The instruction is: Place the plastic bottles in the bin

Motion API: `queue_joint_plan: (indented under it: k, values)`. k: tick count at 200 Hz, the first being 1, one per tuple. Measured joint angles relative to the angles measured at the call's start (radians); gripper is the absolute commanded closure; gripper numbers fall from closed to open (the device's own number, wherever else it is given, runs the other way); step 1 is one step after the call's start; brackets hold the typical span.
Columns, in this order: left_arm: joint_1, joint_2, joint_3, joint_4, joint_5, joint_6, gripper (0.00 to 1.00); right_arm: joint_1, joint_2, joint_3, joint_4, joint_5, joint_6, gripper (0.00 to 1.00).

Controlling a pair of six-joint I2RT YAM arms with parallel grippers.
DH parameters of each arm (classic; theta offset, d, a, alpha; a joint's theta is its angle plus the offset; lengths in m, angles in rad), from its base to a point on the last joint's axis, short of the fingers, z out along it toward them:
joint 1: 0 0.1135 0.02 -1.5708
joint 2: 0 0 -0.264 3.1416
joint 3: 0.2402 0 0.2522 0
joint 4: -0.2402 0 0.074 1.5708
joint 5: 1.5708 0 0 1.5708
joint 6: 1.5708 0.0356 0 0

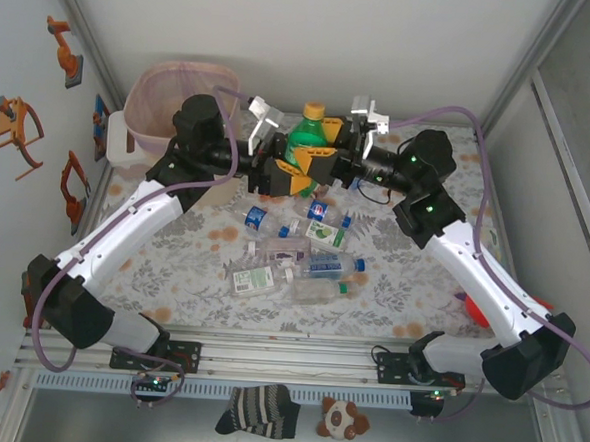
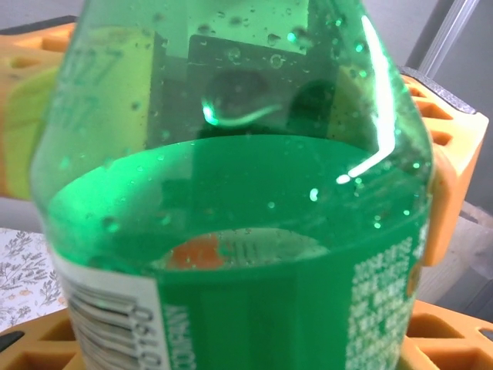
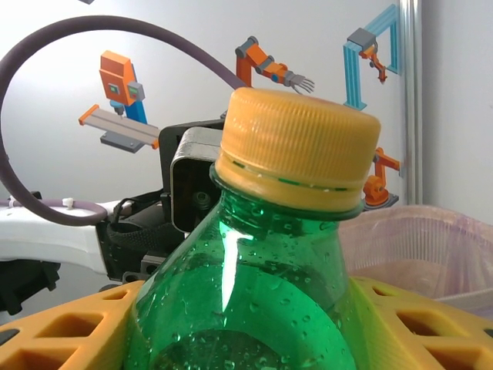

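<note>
Starting with the bin (image 1: 160, 101): it stands at the far left corner of the table (image 1: 172, 274), a beige wastebasket with a pink bag (image 3: 431, 247) draped over its rim, and from above I can't make out anything lying inside that liner. Now the plastic bottles. One green bottle (image 1: 307, 140) is upright in the air at the far middle of the scene, just right of the bin, with its orange cap (image 3: 296, 146) on top. Its wall is beaded with droplets in both wrist views, and a white barcode label (image 2: 108, 316) wraps its lower body. The other bottles (image 1: 295, 257) lie in a loose cluster on the flowered cloth at the table's centre, nearer than the grippers. They are clear and crushed with mostly blue caps, some touching one another, and all are outside the bin. On to the grippers, and they meet from both sides. The left gripper (image 1: 278, 168) comes in from the left with its orange fingers (image 2: 451, 343) spread wide around the bottle's fat body and pressed snug against it on either side. The right gripper (image 1: 333, 155) reaches in from the right, its orange fingers (image 3: 69, 331) hugging the bottle's shoulder just below the neck, one on each flank and tight to the plastic. So both hands are clamped on the same green bottle at once, with the bin's pink rim visible just beyond it in the right wrist view.
</note>
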State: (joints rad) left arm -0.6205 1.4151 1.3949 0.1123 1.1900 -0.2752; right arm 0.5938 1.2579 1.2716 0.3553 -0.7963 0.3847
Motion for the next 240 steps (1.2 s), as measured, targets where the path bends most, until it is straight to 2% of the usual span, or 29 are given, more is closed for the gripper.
queue_joint_plan:
  k: [23,45,61,82,127,169,240]
  values:
    - [0.0,-0.008,0.0,-0.013,-0.009,0.006,0.49,0.006,-0.007,0.0,-0.01,0.005,-0.012,0.51]
    - [-0.005,-0.015,0.0,-0.023,-0.016,0.018,0.49,0.011,-0.017,0.0,-0.023,0.011,-0.023,0.36]
    - [-0.007,-0.019,0.0,-0.034,-0.025,0.039,0.49,0.016,-0.028,0.0,-0.042,0.022,-0.028,0.3]
    - [-0.003,-0.021,0.0,-0.046,-0.048,0.069,0.5,0.016,-0.057,-0.003,-0.087,0.066,-0.046,0.27]
    - [0.031,-0.032,0.0,-0.094,-0.1,0.116,0.48,0.017,-0.152,-0.018,-0.176,0.149,-0.099,0.26]
    - [0.132,-0.042,0.037,-0.207,-0.241,0.159,0.49,0.017,-0.195,-0.027,-0.243,0.185,-0.136,0.26]
    - [0.402,-0.023,0.187,-0.437,-0.517,0.183,0.49,0.017,-0.196,-0.046,-0.31,0.215,-0.151,0.26]
